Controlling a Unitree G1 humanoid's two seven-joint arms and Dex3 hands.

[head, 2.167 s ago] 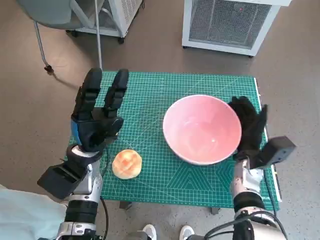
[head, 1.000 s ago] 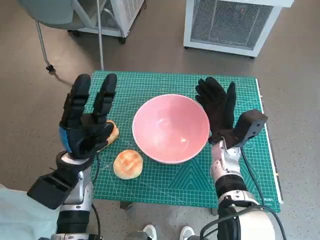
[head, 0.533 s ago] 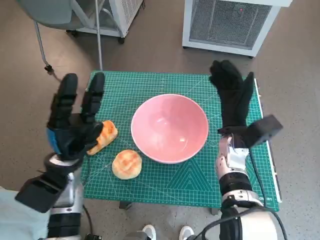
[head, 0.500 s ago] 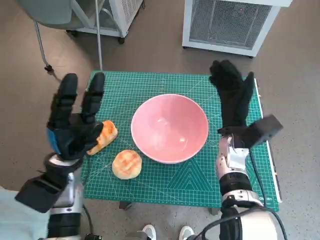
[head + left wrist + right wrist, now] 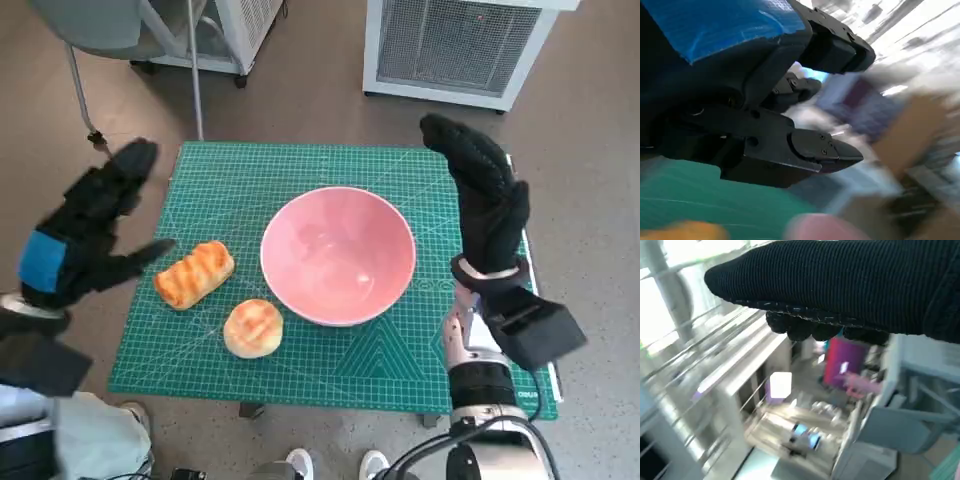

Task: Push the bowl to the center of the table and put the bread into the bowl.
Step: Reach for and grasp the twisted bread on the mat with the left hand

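The pink bowl (image 5: 338,254) stands near the middle of the green mat (image 5: 300,180), empty. A long golden bread roll (image 5: 194,274) lies to its left and a round bun (image 5: 253,328) sits just in front of that. My left hand (image 5: 75,238) hovers off the mat's left edge, fingers spread, holding nothing. My right hand (image 5: 484,200) is raised to the right of the bowl, fingers apart and clear of it. In the blurred left wrist view the fingers (image 5: 790,145) are empty, with the bowl's pink rim (image 5: 820,227) and the long roll (image 5: 680,231) below.
A white grilled unit (image 5: 455,45) stands on the floor beyond the table. A grey chair (image 5: 110,30) and its metal leg are at the back left. The right wrist view looks out at the room past the glove (image 5: 840,285).
My left hand has swung left, off the mat's edge, uncovering the long roll. My right hand has risen beside the bowl. The bowl has moved left, to the middle of the mat.
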